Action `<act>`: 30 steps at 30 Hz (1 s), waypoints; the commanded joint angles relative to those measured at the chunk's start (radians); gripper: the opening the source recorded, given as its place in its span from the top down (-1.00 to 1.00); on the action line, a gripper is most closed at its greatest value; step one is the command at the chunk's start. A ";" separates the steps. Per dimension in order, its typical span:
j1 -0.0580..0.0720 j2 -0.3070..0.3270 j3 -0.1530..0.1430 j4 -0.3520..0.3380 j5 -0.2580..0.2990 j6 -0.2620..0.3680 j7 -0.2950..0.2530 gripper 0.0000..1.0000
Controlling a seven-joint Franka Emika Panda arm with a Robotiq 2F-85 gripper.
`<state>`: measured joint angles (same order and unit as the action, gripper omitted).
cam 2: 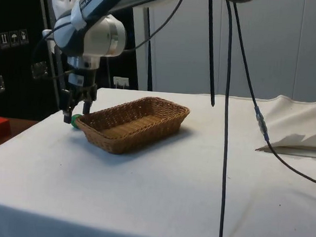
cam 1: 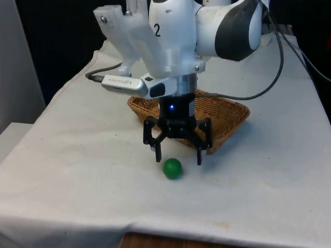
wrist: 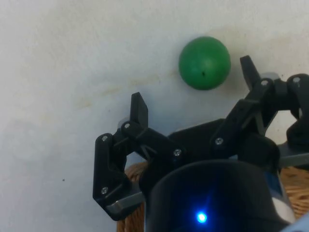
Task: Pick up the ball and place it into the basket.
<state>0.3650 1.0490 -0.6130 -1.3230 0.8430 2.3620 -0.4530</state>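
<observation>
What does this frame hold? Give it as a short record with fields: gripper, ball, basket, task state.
gripper: gripper open, low over the white cloth, holding nothing
ball: green ball resting on the cloth, not yet between the fingers
basket: wicker basket, nothing seen inside it, behind the gripper in the front view
task state: ball not yet picked up

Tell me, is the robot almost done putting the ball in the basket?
Not yet. Done so far: the gripper has its fingers spread open just above the cloth, close to the green ball. In hand: nothing, because the ball lies on the white cloth, ungrasped, just outside the wicker basket. Left: close on the ball, lift it, carry it over the basket and drop it in.
</observation>
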 commanded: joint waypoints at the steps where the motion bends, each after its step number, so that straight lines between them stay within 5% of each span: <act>1: 0.000 0.000 0.000 0.000 0.000 0.000 0.000 -1.00; 2: -0.011 0.016 0.007 0.018 0.007 0.006 -0.005 -1.00; 7: -0.022 0.041 0.004 0.045 0.007 0.000 -0.003 -1.00; 8: -0.011 0.031 -0.002 0.028 0.003 0.002 0.000 -1.00; 9: -0.026 0.049 0.002 0.059 0.007 -0.003 -0.001 -1.00; 12: -0.033 0.060 0.000 0.078 0.007 -0.006 0.002 -1.00; 20: -0.038 0.069 -0.002 0.093 0.007 -0.003 0.002 -0.95; 24: -0.037 0.069 -0.003 0.092 0.007 -0.001 0.002 0.07; 30: -0.036 0.068 -0.004 0.091 0.007 0.000 0.001 1.00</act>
<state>0.3320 1.1130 -0.6190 -1.2390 0.8490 2.3630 -0.4530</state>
